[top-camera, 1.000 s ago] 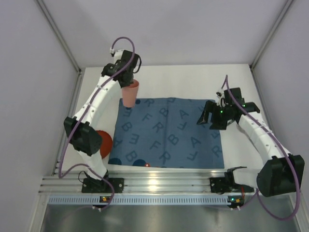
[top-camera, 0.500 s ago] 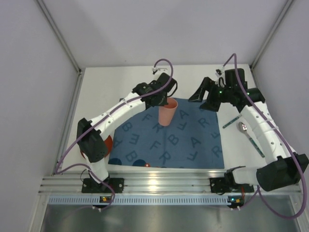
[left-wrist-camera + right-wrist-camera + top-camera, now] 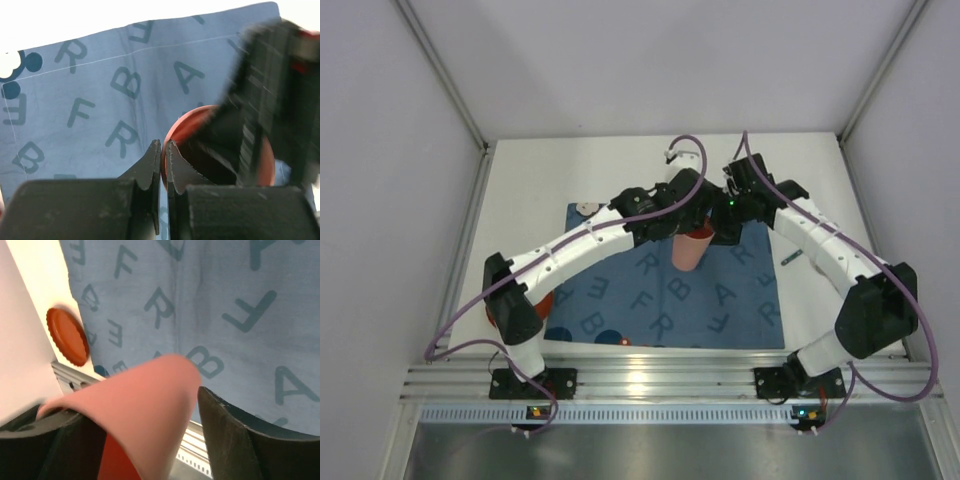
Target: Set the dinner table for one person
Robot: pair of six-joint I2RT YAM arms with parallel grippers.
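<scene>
White walls stand around the big white counter (image 3: 520,190). It lies under everything, with its metal rail at the near edge by the arms. A blue mat (image 3: 650,300) with letters lies flat on it.

The pink cup (image 3: 690,252) is now up over the far middle of the mat. The left claw (image 3: 162,152) is pinched tight on the cup's rim. The right claw (image 3: 135,430) has its fingers wide apart with the cup between them. I cannot tell if they touch it.

A second ago the cup was at the far left corner of the mat, and the right claw hung over the mat's right side. Both arms have swung in to meet.

I think the cup is about to pass from one arm to the other, so it can go on the right side. A red plate (image 3: 67,336) waits by the mat's left edge.
</scene>
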